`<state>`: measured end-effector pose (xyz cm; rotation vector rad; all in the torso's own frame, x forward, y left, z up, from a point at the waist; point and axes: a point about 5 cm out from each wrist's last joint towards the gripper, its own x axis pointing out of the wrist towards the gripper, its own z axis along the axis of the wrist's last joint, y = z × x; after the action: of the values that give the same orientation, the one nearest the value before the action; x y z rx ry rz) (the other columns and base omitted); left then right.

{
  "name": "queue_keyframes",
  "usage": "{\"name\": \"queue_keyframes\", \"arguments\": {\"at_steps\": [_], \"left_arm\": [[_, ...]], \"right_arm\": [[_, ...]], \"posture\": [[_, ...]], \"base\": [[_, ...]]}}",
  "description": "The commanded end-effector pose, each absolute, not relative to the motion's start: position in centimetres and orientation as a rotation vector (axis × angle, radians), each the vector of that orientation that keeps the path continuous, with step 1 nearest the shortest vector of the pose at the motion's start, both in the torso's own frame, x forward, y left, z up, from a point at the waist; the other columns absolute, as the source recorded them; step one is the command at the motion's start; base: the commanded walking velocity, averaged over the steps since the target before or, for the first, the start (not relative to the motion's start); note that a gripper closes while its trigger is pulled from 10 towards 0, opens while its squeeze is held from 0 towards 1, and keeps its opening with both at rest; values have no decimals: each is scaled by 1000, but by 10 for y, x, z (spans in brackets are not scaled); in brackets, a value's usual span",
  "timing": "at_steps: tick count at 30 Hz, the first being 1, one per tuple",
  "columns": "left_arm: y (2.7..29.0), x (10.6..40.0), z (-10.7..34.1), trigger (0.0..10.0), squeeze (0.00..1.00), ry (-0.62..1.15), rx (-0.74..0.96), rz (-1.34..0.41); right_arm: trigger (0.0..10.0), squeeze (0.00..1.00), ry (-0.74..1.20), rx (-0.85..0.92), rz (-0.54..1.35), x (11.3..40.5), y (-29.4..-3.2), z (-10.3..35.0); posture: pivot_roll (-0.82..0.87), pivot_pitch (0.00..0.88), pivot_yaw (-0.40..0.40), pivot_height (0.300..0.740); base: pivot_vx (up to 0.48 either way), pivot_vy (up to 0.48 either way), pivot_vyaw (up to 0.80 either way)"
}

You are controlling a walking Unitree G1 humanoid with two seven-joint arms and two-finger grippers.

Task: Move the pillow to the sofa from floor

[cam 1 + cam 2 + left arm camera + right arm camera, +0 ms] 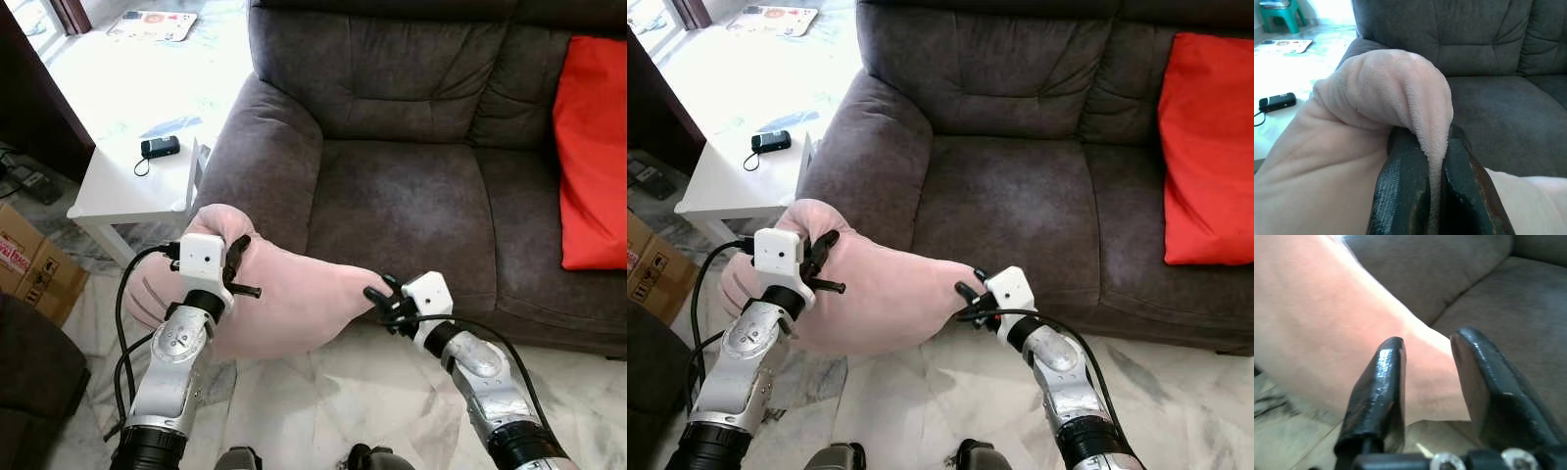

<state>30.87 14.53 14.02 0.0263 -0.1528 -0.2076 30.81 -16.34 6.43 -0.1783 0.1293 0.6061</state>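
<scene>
Pink plush, soft and light, the pillow (284, 304) is held off the floor before the sofa (411, 196); a fold is pinched by the left gripper (1435, 196), its far corner straddled by the right gripper (1427, 377), fingers narrowly parted; corners are judged the surest holds

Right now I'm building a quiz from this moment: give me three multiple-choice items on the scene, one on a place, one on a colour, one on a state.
1. Where is the pink pillow?
A. flat on the seat
B. held up before the sofa's front edge
C. on the white table

2. What colour is the cushion on the sofa?
A. red
B. green
C. blue

3. What is the left pincer doing?
A. hanging open
B. holding the phone
C. pinching a fold of pillow

Answers: 1 B, the left arm carries it off the marble floor; 2 A, plainly red against grey upholstery; 3 C, the wrist view shows fabric squeezed between its fingers.
</scene>
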Motion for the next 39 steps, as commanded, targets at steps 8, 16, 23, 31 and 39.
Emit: {"name": "queue_keyframes", "arguments": {"at_steps": [8, 16, 23, 31, 39], "left_arm": [[130, 313, 162, 10000, 0, -232, 59, -303], [131, 313, 161, 10000, 0, -226, 62, -309], [126, 313, 160, 10000, 0, -219, 63, -342], [123, 312, 158, 10000, 0, -213, 66, -364], [125, 313, 156, 10000, 0, -201, 80, -359]], "right_arm": [[10000, 1000, 216, -386, 838, 292, -152, 44], [10000, 1000, 280, -487, 848, 289, -157, 33], [10000, 227, 316, -625, 643, 299, -173, 28], [10000, 1000, 299, -601, 614, 301, -171, 28], [10000, 0, 426, -649, 722, 286, -171, 7]], "posture": [[101, 143, -9, 740], [98, 132, -13, 740], [97, 124, -11, 740], [96, 117, -11, 740], [96, 140, -11, 740]], "base": [[0, 0, 0], [0, 0, 0], [0, 0, 0], [0, 0, 0], [0, 0, 0]]}}
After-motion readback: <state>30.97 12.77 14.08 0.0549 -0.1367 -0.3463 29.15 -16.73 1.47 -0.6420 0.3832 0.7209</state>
